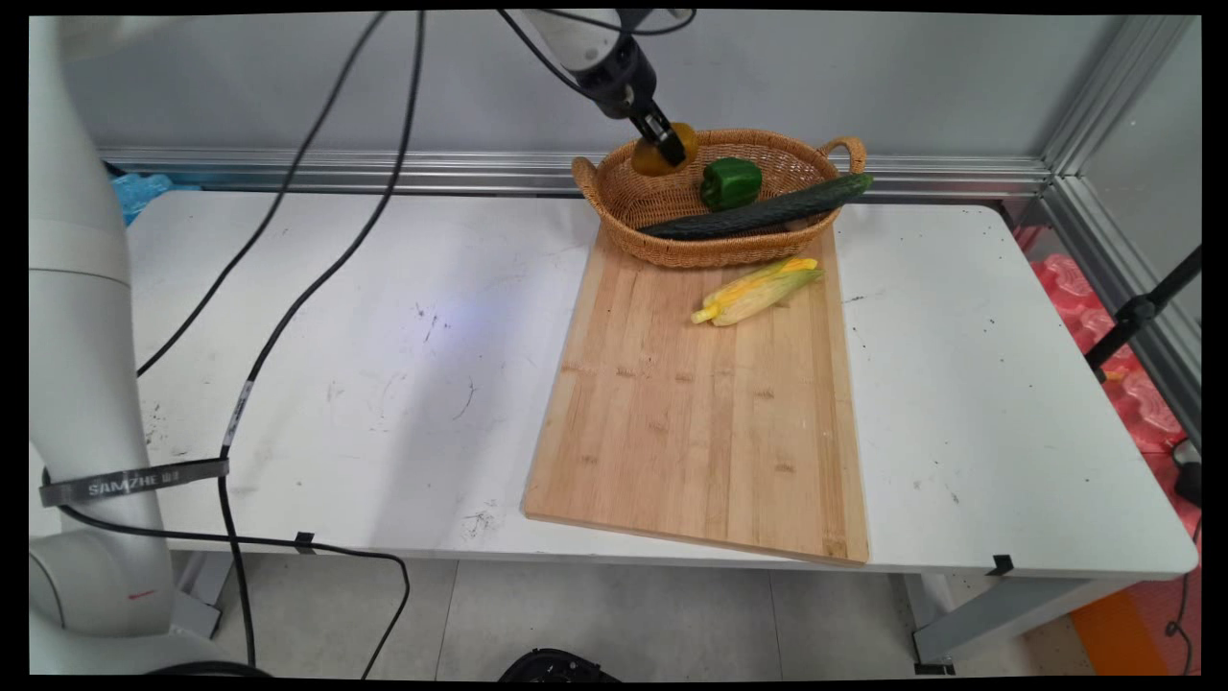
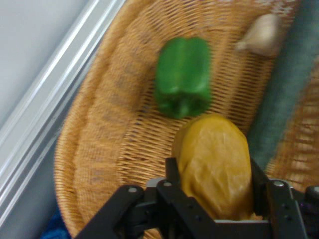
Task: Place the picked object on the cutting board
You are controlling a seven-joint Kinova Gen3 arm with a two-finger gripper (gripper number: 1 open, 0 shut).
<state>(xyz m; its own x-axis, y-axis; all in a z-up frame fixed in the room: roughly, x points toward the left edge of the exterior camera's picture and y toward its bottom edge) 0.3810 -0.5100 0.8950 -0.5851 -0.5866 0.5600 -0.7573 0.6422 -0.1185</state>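
My gripper (image 1: 666,146) (image 2: 214,174) is shut on a yellow-orange rounded vegetable (image 1: 655,158) (image 2: 214,162) and holds it just above the left end of a wicker basket (image 1: 662,206) (image 2: 99,149). Inside the basket lie a green bell pepper (image 1: 730,182) (image 2: 183,76), a long dark cucumber (image 1: 758,213) (image 2: 284,94) that sticks out over the right rim, and a garlic bulb (image 2: 260,34) seen only in the hand view. The basket stands on the far end of a wooden cutting board (image 1: 700,413).
An ear of corn in its husk (image 1: 758,291) lies on the board just in front of the basket. Black cables (image 1: 288,317) hang over the table's left half. A metal rail (image 1: 336,168) runs along the wall behind the basket.
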